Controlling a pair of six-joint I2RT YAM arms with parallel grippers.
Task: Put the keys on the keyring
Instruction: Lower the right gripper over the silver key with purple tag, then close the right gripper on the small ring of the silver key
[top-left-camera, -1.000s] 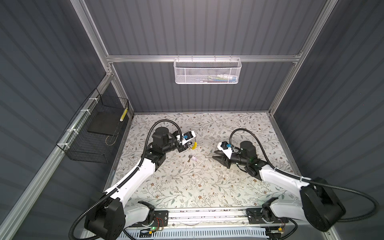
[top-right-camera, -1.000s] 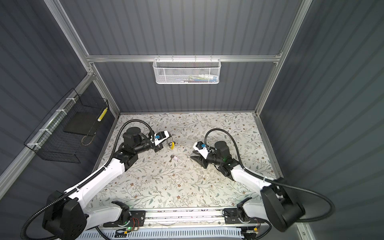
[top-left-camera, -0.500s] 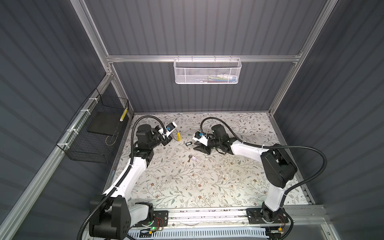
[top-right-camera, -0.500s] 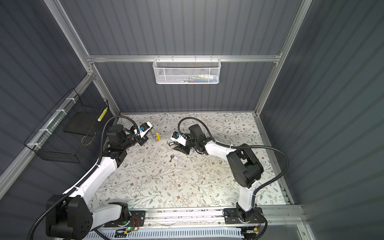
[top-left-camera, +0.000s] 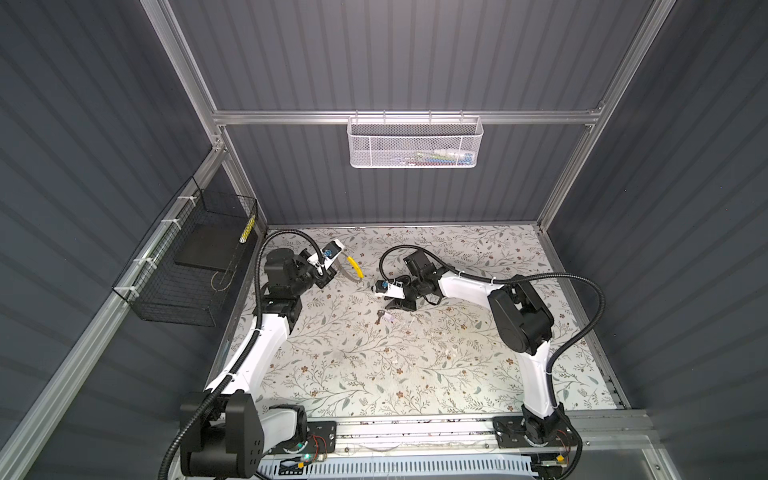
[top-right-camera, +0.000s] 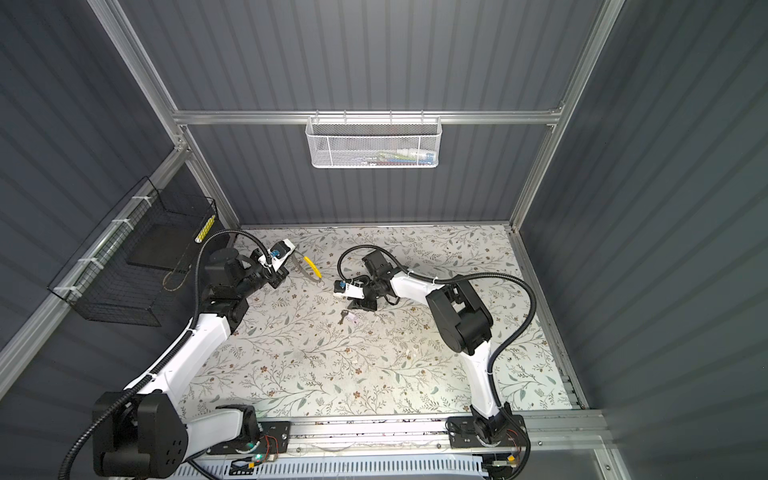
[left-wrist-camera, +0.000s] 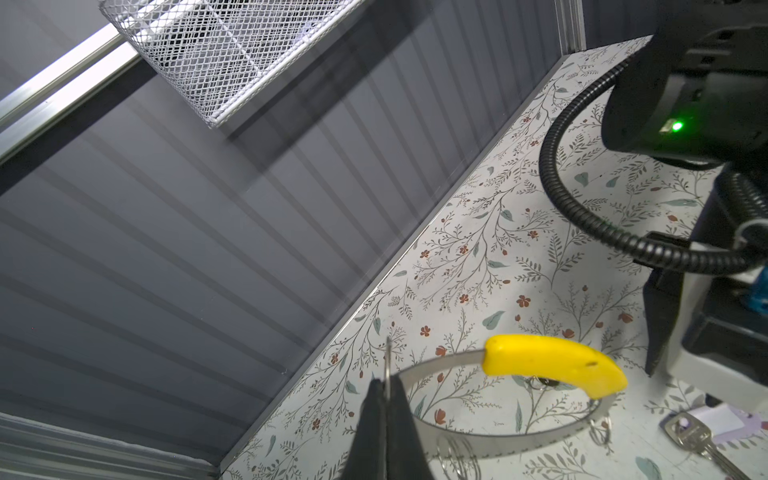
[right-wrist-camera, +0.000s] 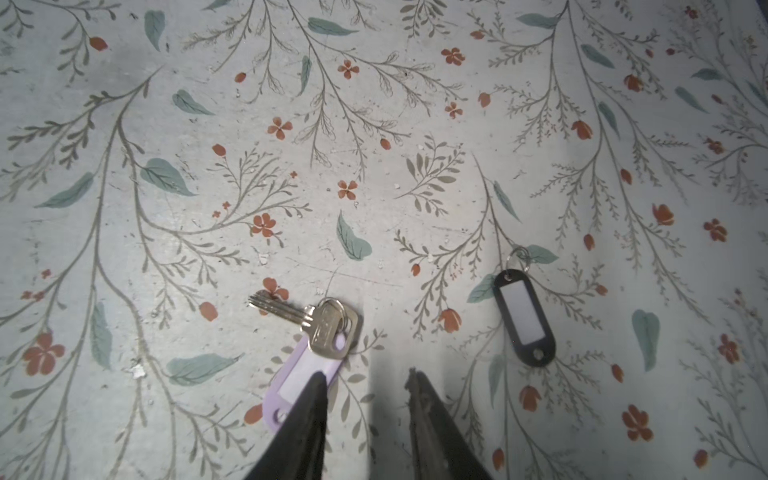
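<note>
**A:** What is the left gripper (top-left-camera: 334, 272) (top-right-camera: 290, 271) doing in both top views?

**B:** It is pinching the keyring (top-left-camera: 349, 277), a thin grey metal band that curves away from it and carries a glossy yellow tag (top-left-camera: 355, 267). It is holding the ring left of centre, near the back of the floral table (top-left-camera: 415, 374). The right gripper (top-left-camera: 392, 306) is hovering just beside the small key (top-left-camera: 379, 319).

**A:** And the containers?

**B:** The white mesh basket (top-left-camera: 415, 143) on the back rail is holding a few slim pale things, too small to name. The black wire basket (top-left-camera: 187, 266) on the left wall is carrying a flat dark slab (top-left-camera: 205, 252).

**A:** What is the left wrist view showing?

**B:** The black fingers (left-wrist-camera: 374, 419) are pressing together on the band's thin edge. The yellow tag is looking smooth and gently bowed.

**A:** And the right wrist view?

**B:** The right gripper's jaws are standing spread, gripping nothing. The dull metal key is lying flat on the table, ringed to a lilac tag (right-wrist-camera: 299, 374). One fingertip (right-wrist-camera: 309, 399) is overlapping that tag, though contact cannot be told. The black-rimmed tag (right-wrist-camera: 524, 318), oblong with a white centre, is lying near the key but apart from it, with a small wire ring (right-wrist-camera: 519, 253) at one end.
</note>
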